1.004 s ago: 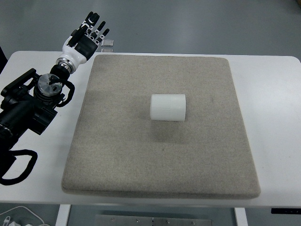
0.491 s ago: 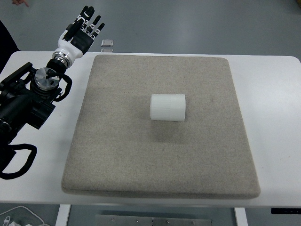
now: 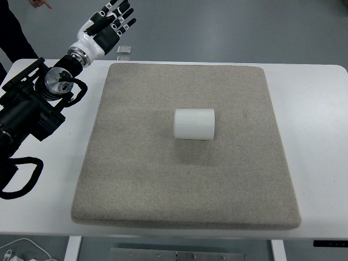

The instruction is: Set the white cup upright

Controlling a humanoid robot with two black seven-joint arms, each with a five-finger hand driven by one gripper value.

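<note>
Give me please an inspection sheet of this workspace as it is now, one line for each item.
Surface: white table, grey mat on it.
Job's things: white cup lying on its side mid-mat, not upright.
Clutter: small object at the far edge.
Grippers: left hand raised beyond the far left corner, fingers spread, holding nothing; right hand not in view.
Cables: black loop at left, white cable below.
Surroundings: grey floor; person's sleeve top left.

A white cup is seen lying on its side near the middle of a grey mat on the white table. The left hand is held beyond the mat's far left corner, fingers spread, nothing grasped. A person's dark sleeve is seen at top left.
</note>
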